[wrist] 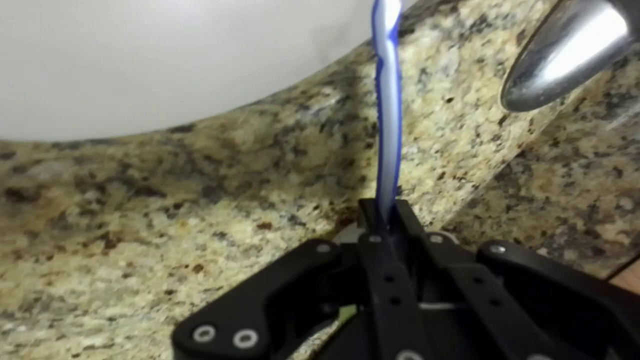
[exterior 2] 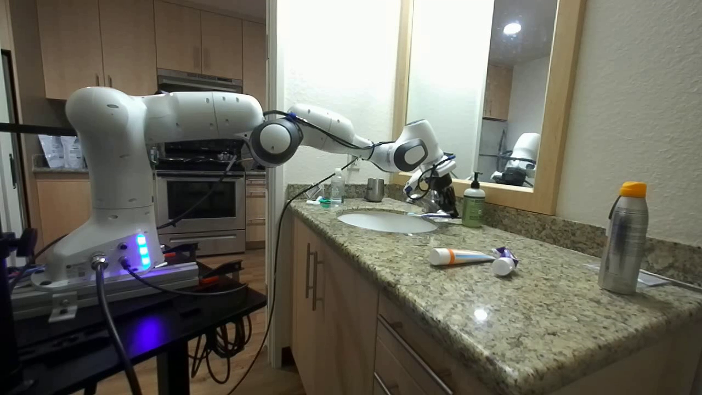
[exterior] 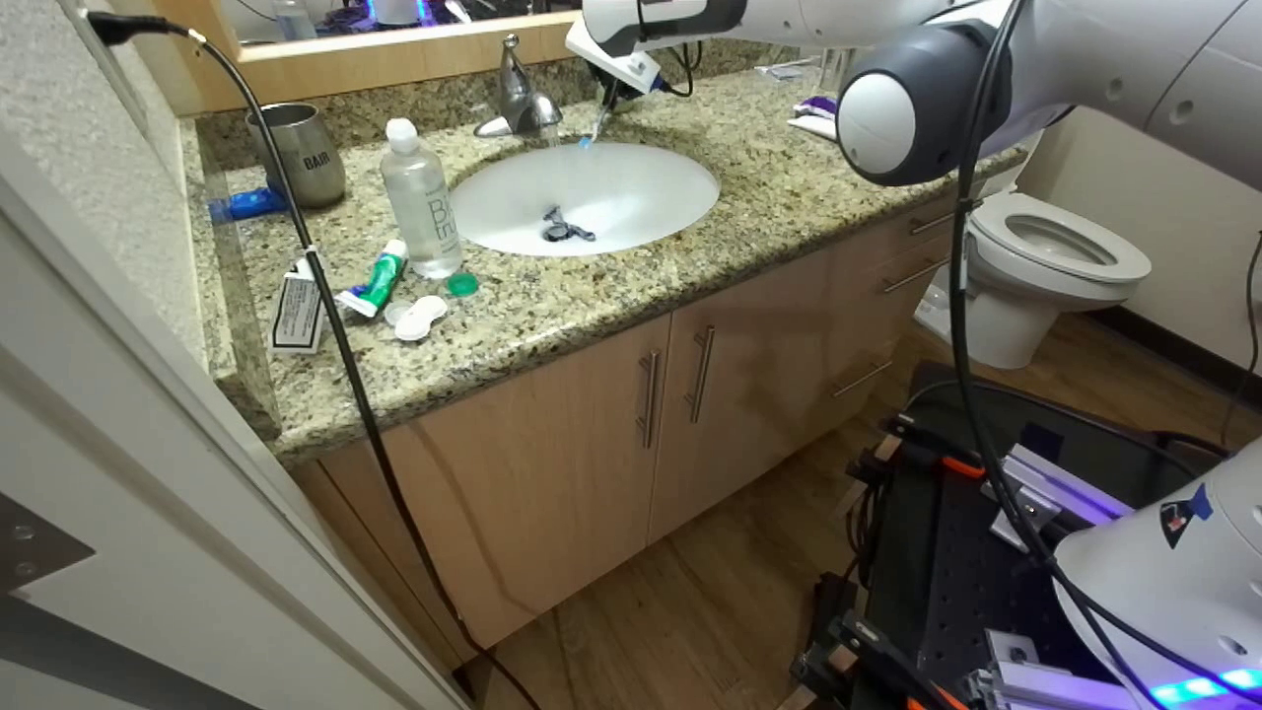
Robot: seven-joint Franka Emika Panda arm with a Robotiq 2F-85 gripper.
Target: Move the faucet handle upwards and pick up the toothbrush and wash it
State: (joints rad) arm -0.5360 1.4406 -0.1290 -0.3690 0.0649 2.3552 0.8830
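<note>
Faucet handle (exterior: 512, 63) seemingly raised, water (exterior: 552, 136) running near the back edge of the countertop (exterior: 779, 197); pincer (wrist: 384, 211) grips the toothbrush (wrist: 389, 125); washing likely remains.

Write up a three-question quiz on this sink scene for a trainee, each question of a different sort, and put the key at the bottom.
1. Open question: What is the gripper shut on?
2. True or false: The green pump bottle stands upright on the countertop.
3. Multiple choice: Which word is printed on the metal cup?
A) HOME
B) BAIR
C) MINT

Key
1. The toothbrush; the wrist view shows its blue-and-white handle pinched between the fingertips.
2. True.
3. B.
</note>
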